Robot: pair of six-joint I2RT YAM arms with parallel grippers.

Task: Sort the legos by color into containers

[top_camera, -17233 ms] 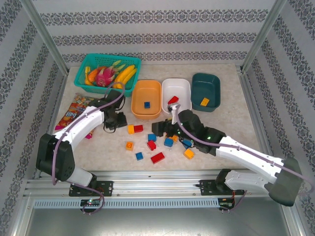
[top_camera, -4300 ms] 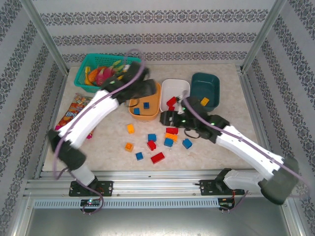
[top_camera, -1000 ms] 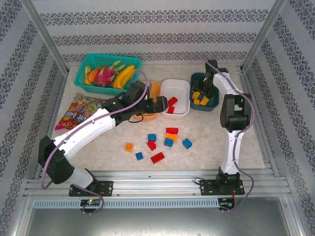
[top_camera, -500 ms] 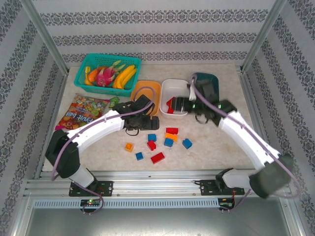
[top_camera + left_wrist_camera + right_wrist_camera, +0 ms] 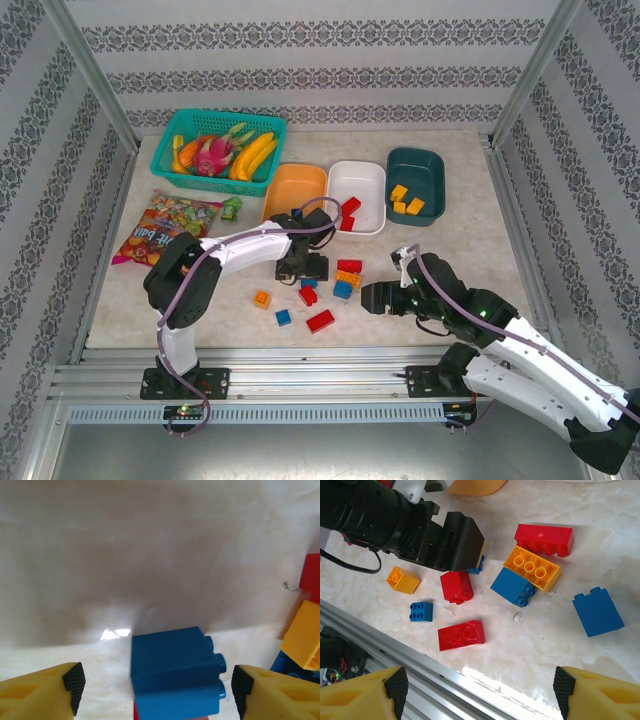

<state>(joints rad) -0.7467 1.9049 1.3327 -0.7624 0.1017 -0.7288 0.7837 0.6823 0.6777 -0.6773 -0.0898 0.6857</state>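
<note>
The step in hand looked like a pick of a blue brick (image 5: pixel 175 672) by the left gripper (image 5: pixel 158 684). Its jaws were released and straddled the brick, with a gap on either side. The brick lay on the bench (image 5: pixel 150 555) with its studs to the right and a sliver of red at its lower edge. Whether it rested on that red piece could not be told. From above, this gripper sat low over the loose legos (image 5: pixel 321 320), just below the orange tray (image 5: pixel 296 185).

The right gripper (image 5: pixel 480 687) hung over the right side of the same scatter, its jaws released and empty. Red bricks (image 5: pixel 349 210) lay in the white tray (image 5: pixel 368 178) and yellow bricks (image 5: pixel 405 200) in the teal tray (image 5: pixel 430 162), so blue most likely belonged in the orange one. Sorting seemed under half done.

Next, the left jaws would need to clench squarely on the blue brick's flat sides and lift it straight up, clear of the red and yellow neighbours. The arm would then carry it the short way back to the orange tray, while the right arm kept out of its path
</note>
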